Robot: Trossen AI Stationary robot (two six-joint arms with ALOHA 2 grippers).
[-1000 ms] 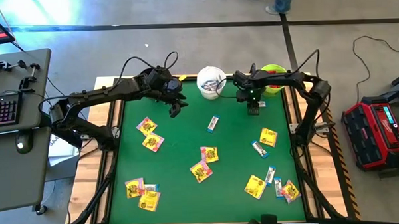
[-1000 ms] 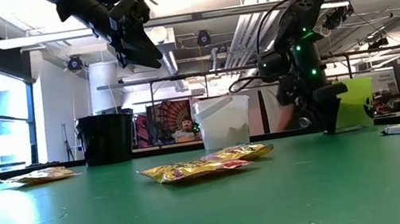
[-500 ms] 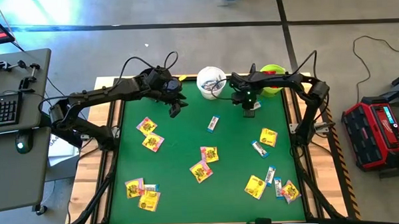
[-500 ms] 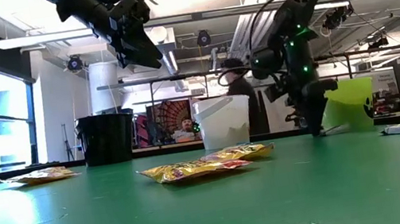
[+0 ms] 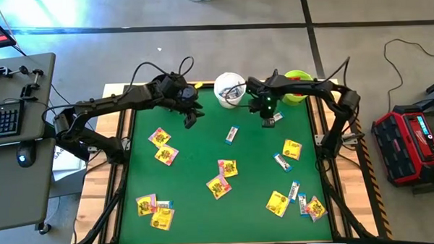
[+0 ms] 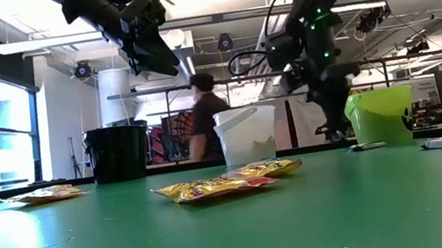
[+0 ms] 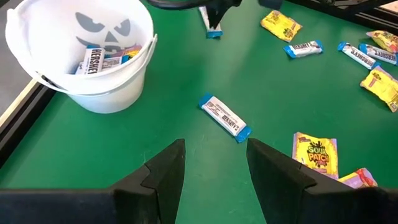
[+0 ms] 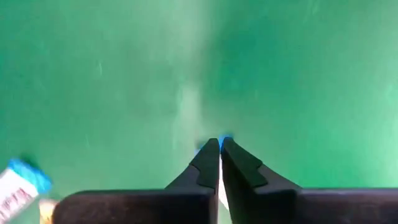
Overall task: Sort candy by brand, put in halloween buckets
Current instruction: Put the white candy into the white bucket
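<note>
Candy (image 5: pixel 218 186) lies scattered near and mid-table for sorting; far left, left gripper (image 7: pixel 214 163) hangs open and empty; far right, right gripper (image 8: pixel 219 149) hovers closed and empty just above a white-and-blue bar (image 8: pixel 225 142).

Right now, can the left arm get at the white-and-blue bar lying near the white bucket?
Probably yes. The left tool hangs open with the white-and-blue bar just ahead on bare mat, clear of the white bucket.
</note>
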